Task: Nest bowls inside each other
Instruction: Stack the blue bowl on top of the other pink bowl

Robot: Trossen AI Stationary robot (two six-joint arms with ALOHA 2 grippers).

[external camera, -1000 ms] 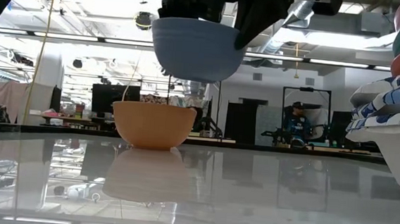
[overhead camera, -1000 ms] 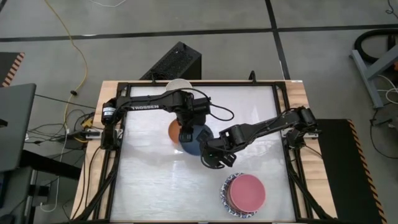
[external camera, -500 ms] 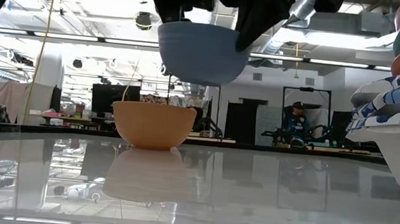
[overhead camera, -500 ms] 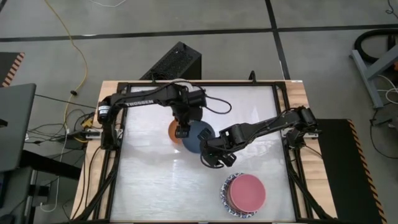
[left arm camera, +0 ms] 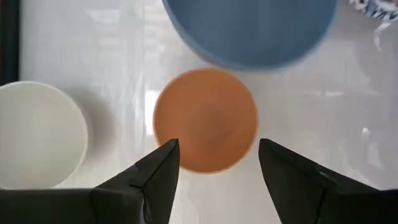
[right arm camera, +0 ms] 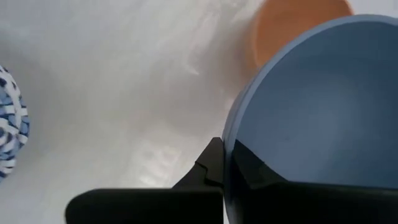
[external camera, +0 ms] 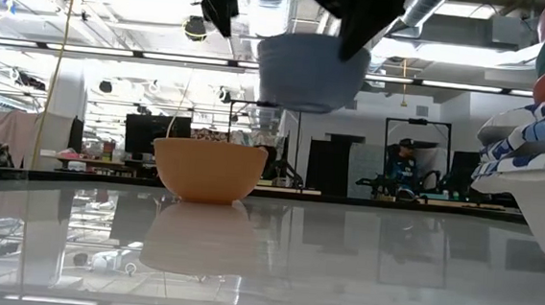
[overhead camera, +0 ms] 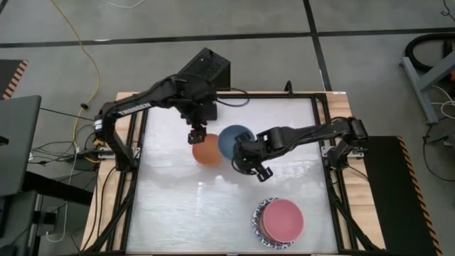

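- Gripping the blue bowl by its rim, the right gripper is clamped shut on it and holds it in the air near the middle of the table, as the low view shows.
- The orange bowl stands upright on the table just beside the raised blue bowl, on the side toward the left edge.
- The left gripper hangs above the orange bowl's far rim with its fingers spread apart and nothing between them.
- A cream-white bowl sits at the table's far edge, behind the orange one; in the high view the left arm hides most of it.
- A stack of nested bowls with a pink bowl on top and blue-and-white patterned rims below rests near the table's near edge, toward the right corner, well apart from the others.
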